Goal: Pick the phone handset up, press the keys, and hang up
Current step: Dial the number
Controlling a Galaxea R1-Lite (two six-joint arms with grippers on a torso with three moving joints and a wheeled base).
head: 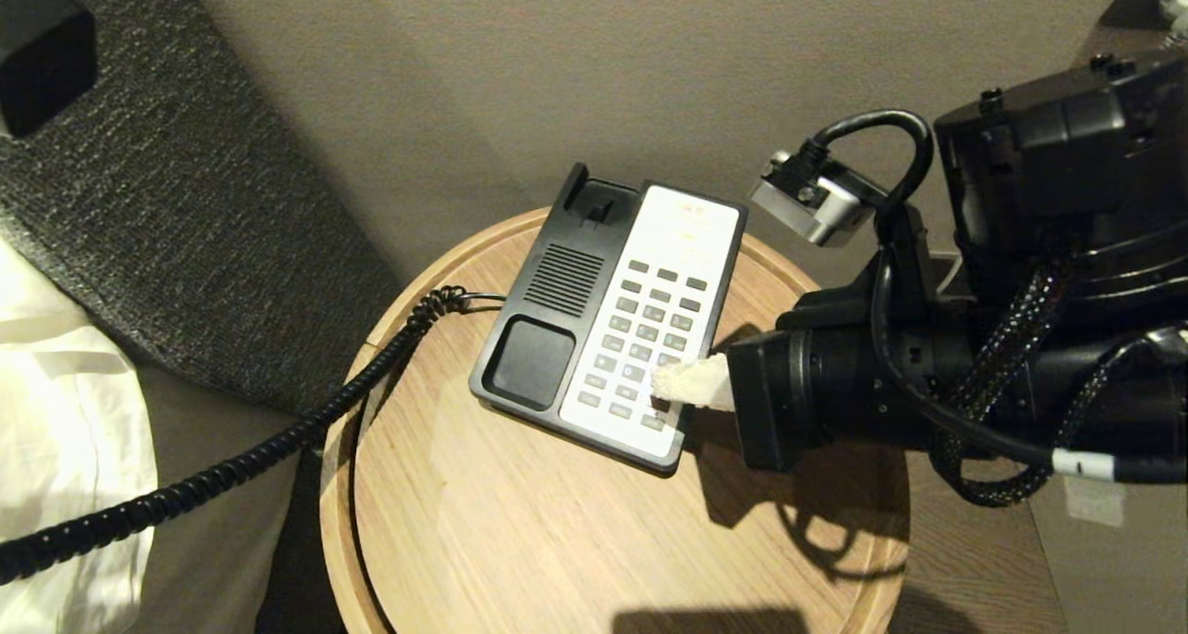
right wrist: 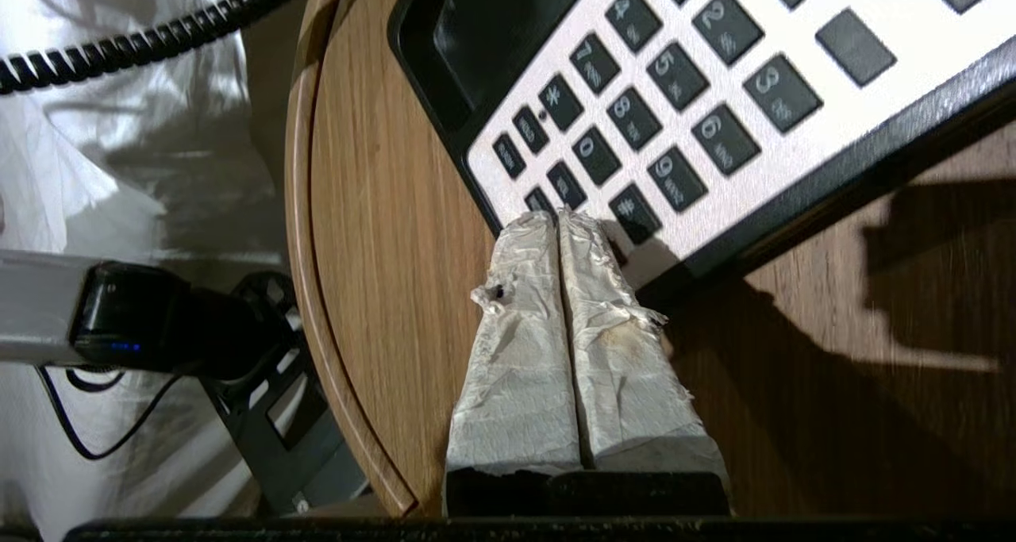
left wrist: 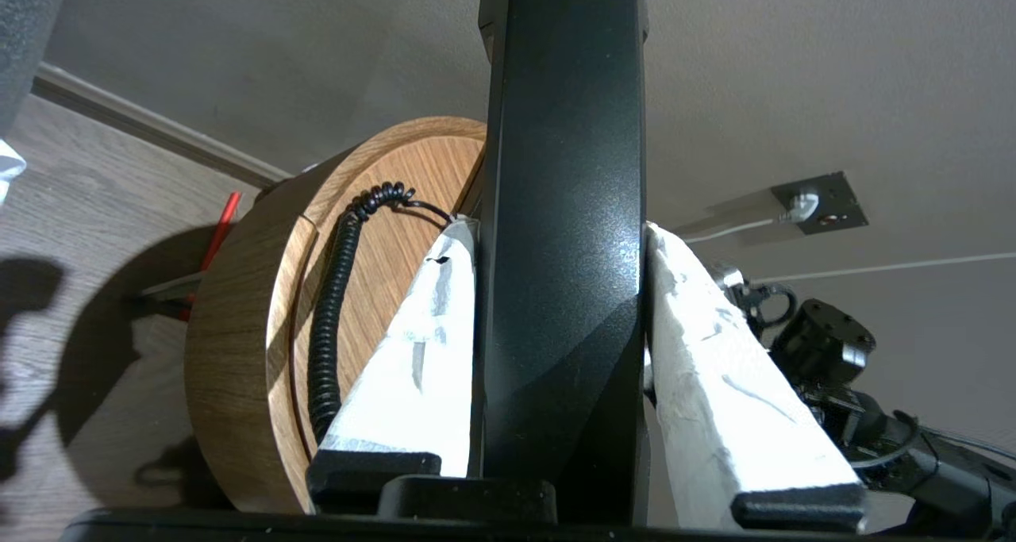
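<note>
Over keys (right wrist: 635, 105): right pincer (right wrist: 558, 221) tips.

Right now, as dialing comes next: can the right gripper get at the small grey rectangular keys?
Probably yes: the right gripper, fingers shut, is already over the bottom rows of the small grey rectangular keys, with nothing between; the left gripper holds the long black plastic handset off-table.

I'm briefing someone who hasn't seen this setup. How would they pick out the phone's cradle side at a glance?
Start at the round wooden table, where the phone base lies slanted. Its left half is the black cradle strip: a slotted speaker grille above a bare rectangular recess. Unlike the white faceplate with grey keys beside it, it has no buttons.
</note>
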